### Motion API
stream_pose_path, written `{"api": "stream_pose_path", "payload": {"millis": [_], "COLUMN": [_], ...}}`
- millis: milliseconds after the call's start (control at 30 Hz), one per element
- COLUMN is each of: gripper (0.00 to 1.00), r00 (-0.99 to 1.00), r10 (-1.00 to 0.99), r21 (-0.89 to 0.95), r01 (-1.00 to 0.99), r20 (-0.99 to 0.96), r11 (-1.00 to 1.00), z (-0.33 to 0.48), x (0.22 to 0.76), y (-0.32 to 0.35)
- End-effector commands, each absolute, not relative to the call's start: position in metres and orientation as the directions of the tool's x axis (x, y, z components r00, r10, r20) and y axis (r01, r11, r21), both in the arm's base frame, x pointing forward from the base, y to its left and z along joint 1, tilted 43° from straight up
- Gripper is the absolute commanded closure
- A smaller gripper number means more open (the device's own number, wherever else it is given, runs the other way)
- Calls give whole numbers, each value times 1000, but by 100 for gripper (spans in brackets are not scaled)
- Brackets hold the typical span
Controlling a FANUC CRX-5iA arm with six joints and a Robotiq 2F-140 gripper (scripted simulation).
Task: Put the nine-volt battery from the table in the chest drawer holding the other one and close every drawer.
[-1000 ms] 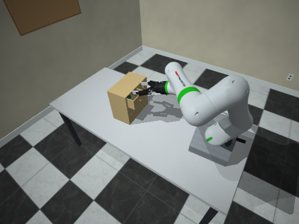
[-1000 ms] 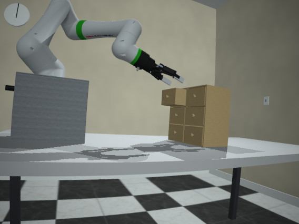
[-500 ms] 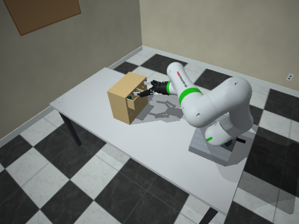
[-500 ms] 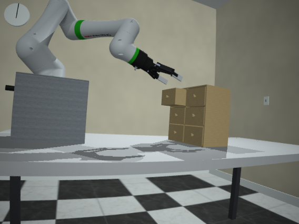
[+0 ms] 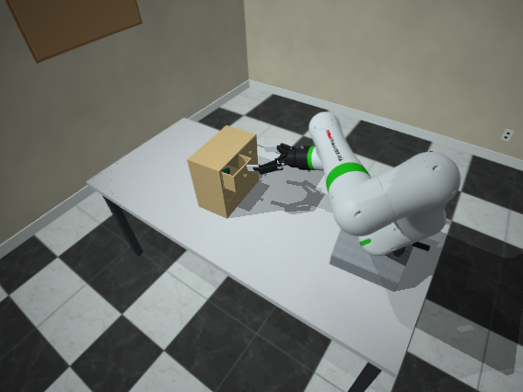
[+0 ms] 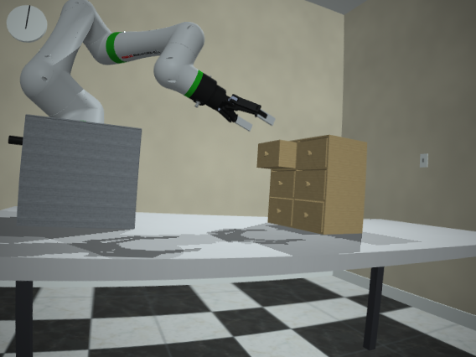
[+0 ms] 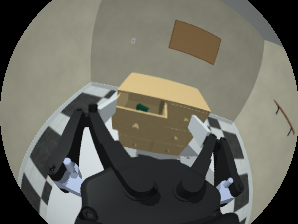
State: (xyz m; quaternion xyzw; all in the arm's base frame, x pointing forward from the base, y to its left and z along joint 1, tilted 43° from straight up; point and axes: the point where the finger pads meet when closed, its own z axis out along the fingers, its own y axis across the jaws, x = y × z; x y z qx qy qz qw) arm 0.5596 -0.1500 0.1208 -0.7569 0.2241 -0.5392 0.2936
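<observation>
The small wooden chest (image 5: 223,177) stands on the white table, and it also shows in the exterior view (image 6: 318,184) and the wrist view (image 7: 160,119). Its top drawer on the arm's side (image 6: 276,154) is pulled part way out and stays level. The other drawers are pushed in. A small dark green thing (image 5: 226,171) lies inside the open drawer, and the wrist view shows it too (image 7: 141,106). I cannot tell if a second thing lies beside it. My gripper (image 6: 257,122) is open and empty, above and a little back from the open drawer's front.
The arm's grey pedestal (image 6: 80,173) stands on the table's other end, well away from the chest. No loose thing shows on the table top. The wall is well behind the chest.
</observation>
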Motion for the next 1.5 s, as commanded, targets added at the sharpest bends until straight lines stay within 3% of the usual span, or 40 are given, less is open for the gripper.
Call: {"api": "stream_pose_path", "payload": {"millis": [0, 567, 1100, 1333, 1467], "gripper": [0, 0, 0, 0, 0], "r00": [319, 319, 331, 479, 709], "r10": [-656, -656, -653, -608, -497], "r21": [-686, -686, -686, -679, -681], "r01": [-22, -22, -22, -33, -32], "r20": [684, 684, 681, 633, 501], "r11": [-727, -727, -727, -733, -731], "z": [121, 124, 124, 128, 134], "x": [536, 471, 462, 464, 462], "y": [-150, -150, -150, -158, -163]}}
